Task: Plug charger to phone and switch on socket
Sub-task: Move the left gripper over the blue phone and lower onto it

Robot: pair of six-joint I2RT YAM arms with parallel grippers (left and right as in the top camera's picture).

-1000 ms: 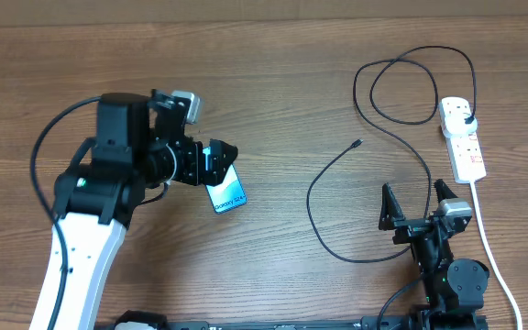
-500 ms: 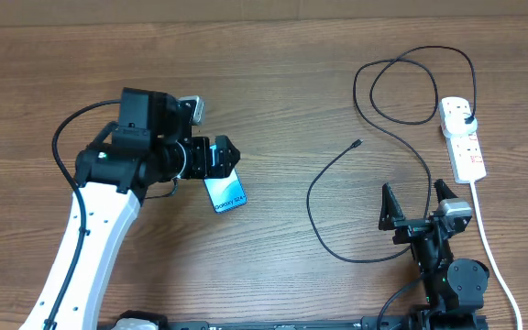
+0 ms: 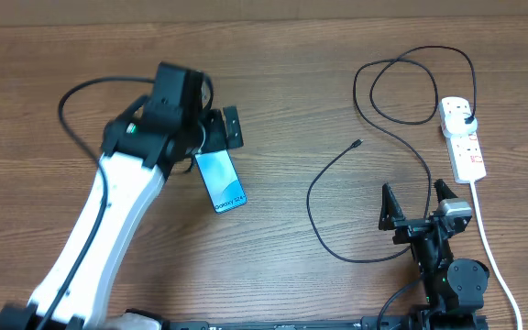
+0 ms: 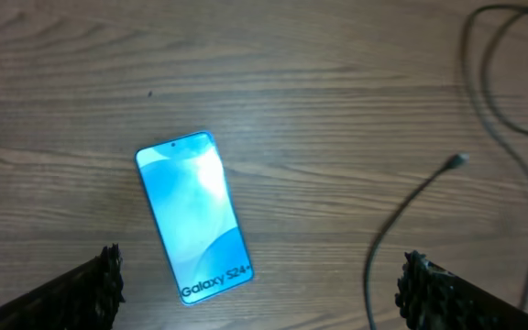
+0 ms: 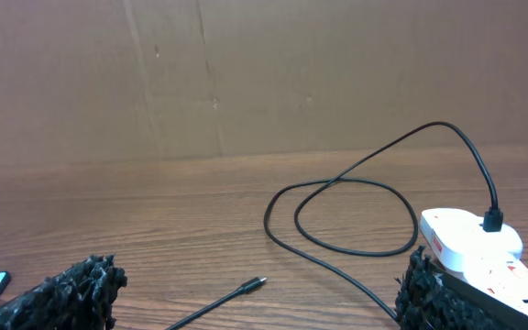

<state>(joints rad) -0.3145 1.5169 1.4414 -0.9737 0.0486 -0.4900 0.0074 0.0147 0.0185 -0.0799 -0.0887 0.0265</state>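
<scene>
The phone (image 3: 221, 181) lies flat on the wooden table, its light blue screen up, and shows whole in the left wrist view (image 4: 193, 213). My left gripper (image 3: 220, 136) hovers over the phone's far end, open and empty (image 4: 259, 293). The charger's black cable (image 3: 312, 197) loops across the table; its connector tip (image 3: 357, 144) lies free right of the phone (image 4: 456, 162). Its plug (image 3: 467, 119) sits in the socket (image 3: 463, 139). My right gripper (image 3: 417, 206) rests open near the front edge (image 5: 250, 298), with the tip (image 5: 257, 282) and the socket (image 5: 470, 238) ahead of it.
The socket's thick white cord (image 3: 493, 247) runs down the right side past my right arm. A cardboard wall (image 5: 246, 73) stands behind the table. A loop of the cable (image 3: 411, 87) lies at the back right.
My left arm has swung down and toward the far side, away from the phone's upper end. The phone now lies mostly uncovered. The right arm has not moved.
</scene>
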